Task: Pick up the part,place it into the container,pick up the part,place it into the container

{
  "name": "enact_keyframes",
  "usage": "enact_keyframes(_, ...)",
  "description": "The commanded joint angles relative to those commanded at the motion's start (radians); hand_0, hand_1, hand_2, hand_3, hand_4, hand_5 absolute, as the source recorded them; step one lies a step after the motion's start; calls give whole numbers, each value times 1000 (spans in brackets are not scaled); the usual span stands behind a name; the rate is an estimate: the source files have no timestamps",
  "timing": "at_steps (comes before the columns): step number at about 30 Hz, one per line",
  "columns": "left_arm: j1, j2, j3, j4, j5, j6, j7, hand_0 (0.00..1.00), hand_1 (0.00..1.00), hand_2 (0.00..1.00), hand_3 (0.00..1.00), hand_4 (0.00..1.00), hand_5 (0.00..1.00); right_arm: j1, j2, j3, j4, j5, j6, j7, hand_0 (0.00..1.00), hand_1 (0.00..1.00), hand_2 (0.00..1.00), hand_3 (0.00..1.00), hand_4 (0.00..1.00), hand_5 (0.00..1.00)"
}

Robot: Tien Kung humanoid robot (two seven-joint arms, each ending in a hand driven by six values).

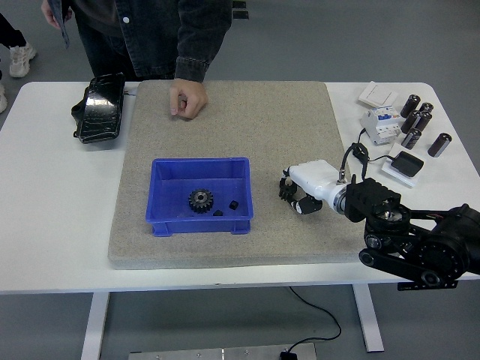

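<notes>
i see the right hand resting low on the grey mat, just right of the blue container, fingers curled around a small dark part. inside the container lie a black gear and two small black pieces. a person's hand rests fisted at the mat's far edge. a black tray sits far left on the surface; cylinders sit far right.

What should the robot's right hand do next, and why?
Probably lift slightly and carry leftward toward the blue container. The right hand sits low on the mat just right of the container, fingers curled around what looks like a small dark part, though the grasp is hard to confirm. A gear already lies inside.
</notes>
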Motion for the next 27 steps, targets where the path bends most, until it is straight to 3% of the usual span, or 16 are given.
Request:
enact_keyframes(10,1,-3,-6,0,9,2,4,686,684,655,605,654,429,-8,-11,37,14,8,-11,0,196,300,373,548,541,2)
enact_keyframes(16,0,-6,-8,-1,12,2,7,687,684,657,606,655,441,-26,-26,109,42,-6,-20,-5,192,300,372,555,544,2)
enact_keyframes(20,1,-7,-9,-2,15,3,9,687,684,657,606,657,444,-53,-38,181,93,-30,-27,-13,191,300,368,554,538,2)
enact_keyframes(27,2,-8,-9,-2,17,4,11,687,684,658,606,660,459,-103,-51,295,242,-114,-40,-39,191,296,365,558,538,2)
